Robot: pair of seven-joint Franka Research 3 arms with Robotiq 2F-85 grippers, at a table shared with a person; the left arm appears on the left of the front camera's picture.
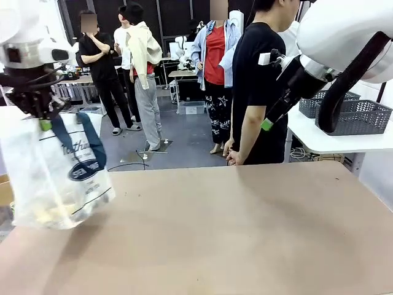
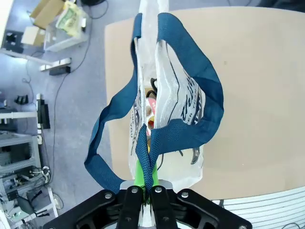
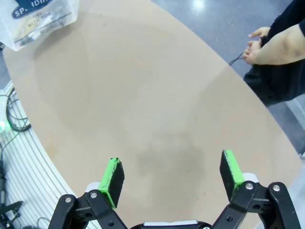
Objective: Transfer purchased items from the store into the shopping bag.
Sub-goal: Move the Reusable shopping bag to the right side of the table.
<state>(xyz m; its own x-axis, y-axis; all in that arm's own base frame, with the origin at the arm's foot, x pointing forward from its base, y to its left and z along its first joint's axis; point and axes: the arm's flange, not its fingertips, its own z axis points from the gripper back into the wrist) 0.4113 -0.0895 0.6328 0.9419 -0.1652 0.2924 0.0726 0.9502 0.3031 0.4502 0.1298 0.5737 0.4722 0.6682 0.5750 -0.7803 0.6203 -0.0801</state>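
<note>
Left gripper (image 2: pixel 143 193) pinches a navy handle (image 2: pixel 148 157), bag (image 1: pixel 55 178) hanging at table (image 1: pixel 245 233) edge, items (image 1: pixel 52 213) inside; right gripper (image 3: pixel 171 179) wide, empty.

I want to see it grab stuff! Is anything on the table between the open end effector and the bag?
Nothing visible: bare table lies between the open right end effector and the shopping bag, which hangs from the left end effector.

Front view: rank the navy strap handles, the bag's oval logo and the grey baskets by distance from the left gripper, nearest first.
1. Navy strap handles: pinched in the left gripper, far left.
2. Oval logo: lower on the shopping bag, below the jaws.
3. Grey baskets: far right, on the white side table.
</note>
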